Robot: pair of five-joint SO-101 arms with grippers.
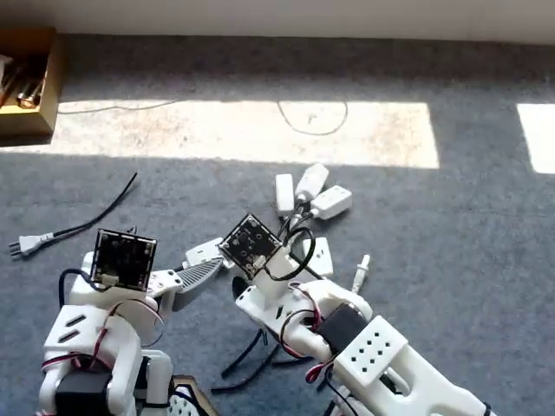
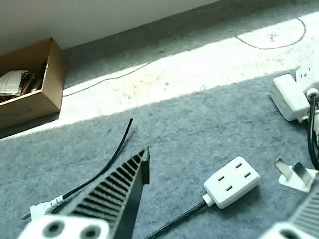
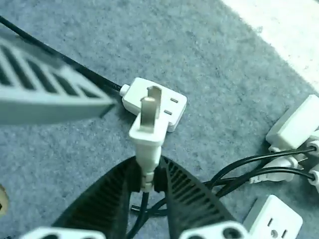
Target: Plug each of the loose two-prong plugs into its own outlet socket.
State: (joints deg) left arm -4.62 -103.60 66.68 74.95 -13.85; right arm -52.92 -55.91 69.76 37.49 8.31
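Right jaws are clamped on the cord end of a white two-prong plug (image 3: 147,130), with the prongs pointing straight out away from them. Just past the prongs there's a white outlet socket (image 3: 164,102) lying flat on the grey carpet (image 3: 234,59), slots facing up and a black cord off one end. The plug's close to it but not in.

Left jaws are spread wide with nothing in them, and that same outlet socket sits out in front, between them.

Right beside the right jaws there's a single socket (image 3: 273,216), and further out beyond them a bunch of white sockets (image 1: 310,184) with black cords.

Off to the left jaws' outer side, well apart, a loose plug (image 1: 26,245) lies on its black cord. There's a cardboard box (image 2: 30,82) way out by the wall.
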